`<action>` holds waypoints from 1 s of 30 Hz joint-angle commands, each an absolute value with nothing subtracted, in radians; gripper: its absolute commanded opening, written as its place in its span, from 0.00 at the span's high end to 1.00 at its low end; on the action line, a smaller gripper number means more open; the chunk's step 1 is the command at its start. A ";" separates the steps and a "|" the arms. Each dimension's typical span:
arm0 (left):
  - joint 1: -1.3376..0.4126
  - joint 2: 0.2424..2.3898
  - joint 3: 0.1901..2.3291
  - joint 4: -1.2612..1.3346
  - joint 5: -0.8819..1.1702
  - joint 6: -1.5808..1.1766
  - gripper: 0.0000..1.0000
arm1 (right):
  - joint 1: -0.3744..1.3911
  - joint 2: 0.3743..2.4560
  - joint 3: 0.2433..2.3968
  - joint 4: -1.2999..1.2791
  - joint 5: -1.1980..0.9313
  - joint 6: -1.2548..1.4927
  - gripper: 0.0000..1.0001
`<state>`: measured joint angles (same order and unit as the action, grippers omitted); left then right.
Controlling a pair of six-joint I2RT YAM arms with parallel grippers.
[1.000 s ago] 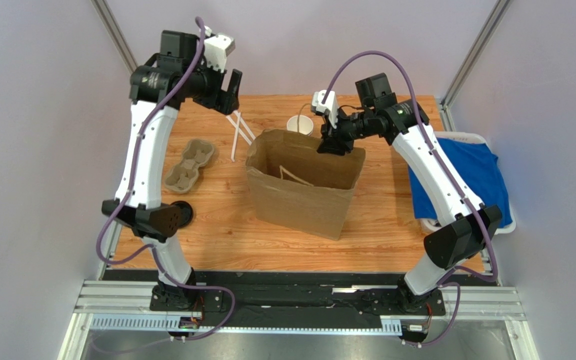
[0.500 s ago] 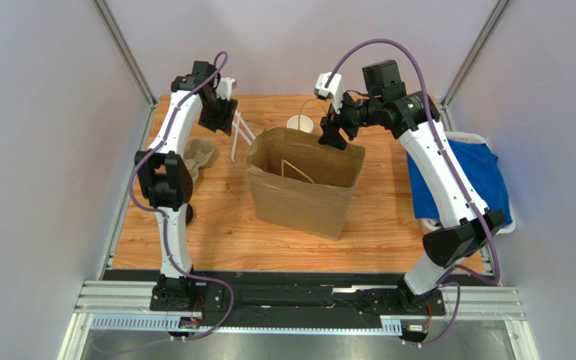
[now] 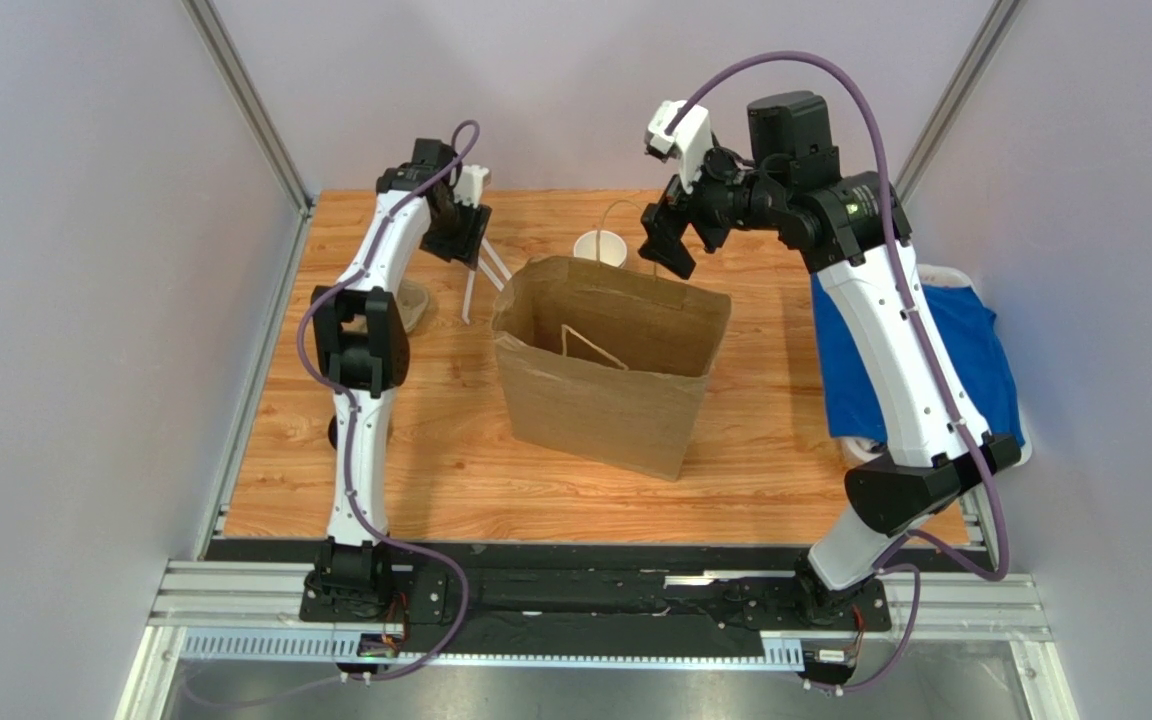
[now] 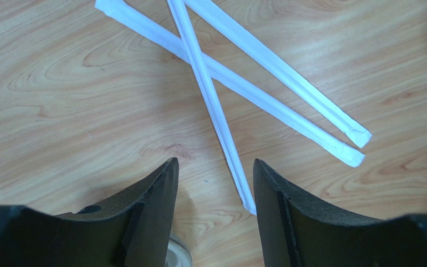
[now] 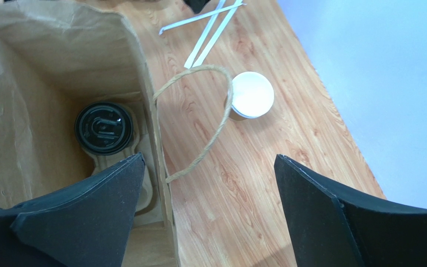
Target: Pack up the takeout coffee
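Brown paper bag (image 3: 608, 393) stands open mid-frame in the top view. My right gripper (image 3: 668, 240) hangs above its far rim. My left gripper (image 3: 455, 236) is at the upper left, over the straws (image 3: 474, 285).

Left wrist view: the jaws are apart, with one straw tip between them, not pinched.

Right wrist view: the jaws are wide and empty. The takeout coffee (image 5: 104, 128) sits down inside the bag, lid on.

I think the packing is not done; the straws are still on the table.

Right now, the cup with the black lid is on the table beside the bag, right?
No, the coffee cup with the black lid is inside the paper bag; the right wrist view shows it. Only the lidless cup stands beside it.
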<state>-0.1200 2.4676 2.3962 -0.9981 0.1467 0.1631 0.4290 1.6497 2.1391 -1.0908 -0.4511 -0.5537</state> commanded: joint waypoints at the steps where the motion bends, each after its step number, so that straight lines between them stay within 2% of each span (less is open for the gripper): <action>1: -0.124 2.503 2.445 -0.959 0.134 0.190 0.40 | 0.434 1.620 2.192 -1.025 -0.367 -0.468 0.05; 9: -0.149 2.557 2.444 -0.968 0.098 0.227 0.41 | 0.434 1.605 2.189 -0.977 -0.301 -0.425 0.03; 14: -0.164 2.583 2.447 -0.979 0.034 0.265 0.47 | 0.434 1.597 2.186 -0.956 -0.273 -0.414 0.02; 20: -0.164 2.594 2.447 -1.005 0.040 0.268 0.63 | 0.434 1.565 2.131 -0.887 -0.216 -0.408 0.03; 24: -0.163 2.566 2.453 -1.028 0.046 0.256 0.84 | 0.434 1.534 2.094 -0.822 -0.219 -0.400 0.03; 26: -0.163 2.528 2.457 -1.031 0.041 0.259 0.90 | 0.434 1.523 2.079 -0.798 -0.227 -0.396 0.03; 27: -0.161 2.511 2.467 -1.035 0.029 0.261 0.98 | 0.434 1.522 2.079 -0.781 -0.230 -0.394 0.03; 30: -0.160 2.436 2.525 -1.052 0.008 0.275 1.00 | 0.434 1.522 2.088 -0.744 -0.238 -0.373 0.03</action>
<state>-0.1635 2.5793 2.4268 -1.0229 0.0383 0.2539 0.4297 1.5547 2.0792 -0.8612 -0.2401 -0.4103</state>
